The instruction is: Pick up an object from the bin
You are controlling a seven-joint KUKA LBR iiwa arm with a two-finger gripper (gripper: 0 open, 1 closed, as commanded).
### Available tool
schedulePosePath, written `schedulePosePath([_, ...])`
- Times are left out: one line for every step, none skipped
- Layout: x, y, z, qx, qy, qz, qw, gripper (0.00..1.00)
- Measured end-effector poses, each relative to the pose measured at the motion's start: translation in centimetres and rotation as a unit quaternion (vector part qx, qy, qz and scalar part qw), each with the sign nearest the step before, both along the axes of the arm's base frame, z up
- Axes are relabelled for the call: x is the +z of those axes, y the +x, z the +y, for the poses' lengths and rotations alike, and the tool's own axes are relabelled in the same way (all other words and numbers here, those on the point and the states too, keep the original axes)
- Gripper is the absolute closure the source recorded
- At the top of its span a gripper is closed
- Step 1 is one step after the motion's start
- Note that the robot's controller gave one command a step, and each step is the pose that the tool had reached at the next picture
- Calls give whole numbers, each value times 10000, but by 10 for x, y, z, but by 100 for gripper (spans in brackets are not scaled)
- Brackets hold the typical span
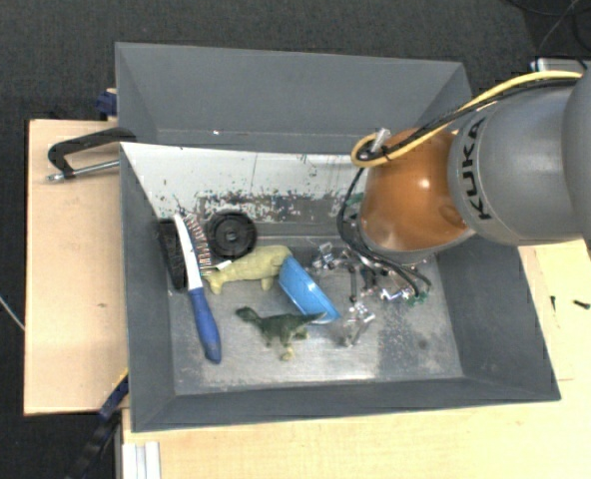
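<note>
Arm [515,168]; one blue cup [300,285]; two dinosaurs [246,269] [276,324]

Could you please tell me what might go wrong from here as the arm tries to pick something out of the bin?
1. The gripper is low, close beside the blue cup and the green dinosaur; a grasp there might catch both or nudge one away.
2. The cup lies tipped on its side, so it may roll off if bumped.
</note>
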State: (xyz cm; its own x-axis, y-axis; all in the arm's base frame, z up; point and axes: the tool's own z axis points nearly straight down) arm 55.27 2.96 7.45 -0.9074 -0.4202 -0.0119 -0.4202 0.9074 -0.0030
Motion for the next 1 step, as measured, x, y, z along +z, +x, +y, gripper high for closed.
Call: schedulePosePath([43,-9,35,977,-5,16,9952,0])
